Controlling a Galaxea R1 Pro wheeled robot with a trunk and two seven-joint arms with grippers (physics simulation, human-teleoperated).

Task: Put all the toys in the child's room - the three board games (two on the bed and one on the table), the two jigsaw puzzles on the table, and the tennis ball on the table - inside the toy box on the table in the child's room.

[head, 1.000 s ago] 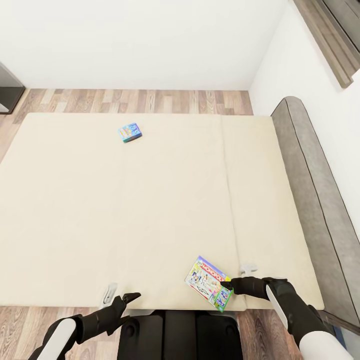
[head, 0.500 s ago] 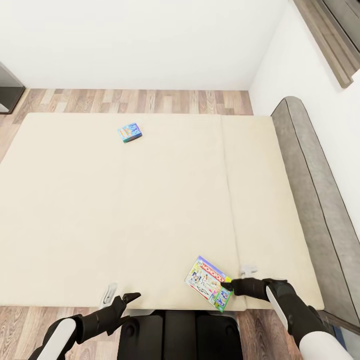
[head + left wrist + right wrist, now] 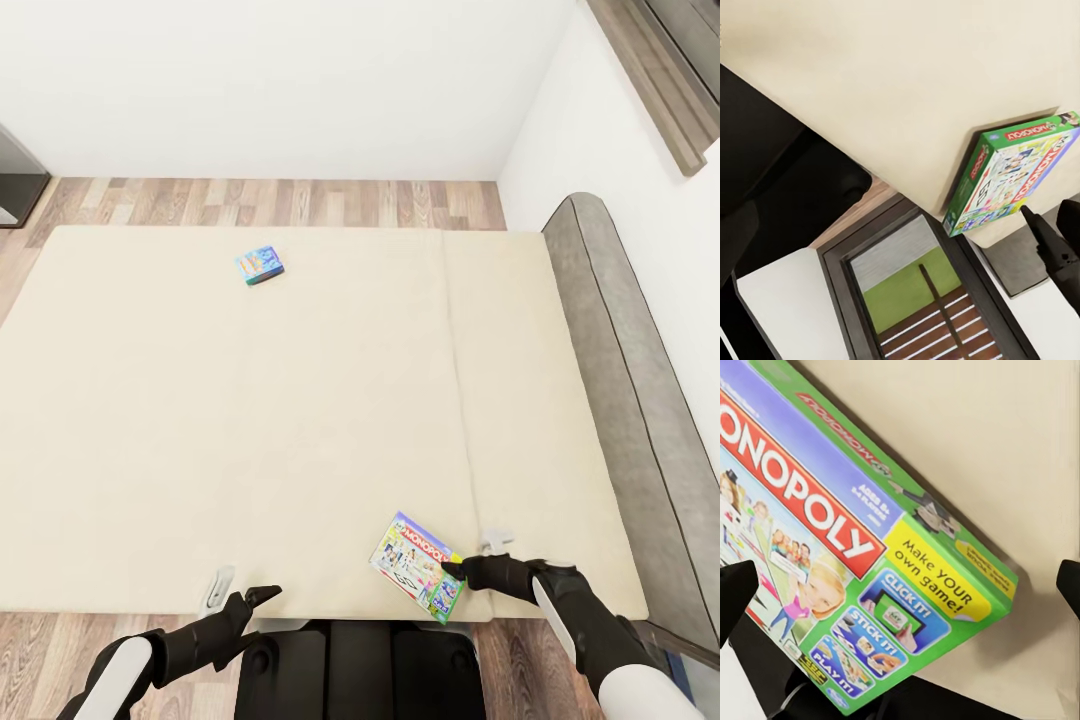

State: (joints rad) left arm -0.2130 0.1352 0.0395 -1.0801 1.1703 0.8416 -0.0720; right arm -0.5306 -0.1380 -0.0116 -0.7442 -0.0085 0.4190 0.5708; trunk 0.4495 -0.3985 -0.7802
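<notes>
Lettering on the green-edged game box (image 3: 862, 555) reads "MONOPOLY", with "Make YOUR own game!", "CLICK IT!", "STICK IT!" and "PLAY IT!" beneath. Two game boxes lie flat on the beige bed (image 3: 300, 420): this one at the near edge, long axis diagonal, and a blue box (image 3: 260, 265) well apart toward the far side. The right gripper (image 3: 452, 571) has its jaws spread around the Monopoly box's corner; the left gripper (image 3: 257, 599) hangs off the bed's edge, jaws parted and empty.

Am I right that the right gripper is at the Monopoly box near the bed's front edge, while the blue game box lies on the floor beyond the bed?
Not quite: the blue game box lies on the bed, as the head view shows. The right gripper is indeed at the Monopoly box.
</notes>
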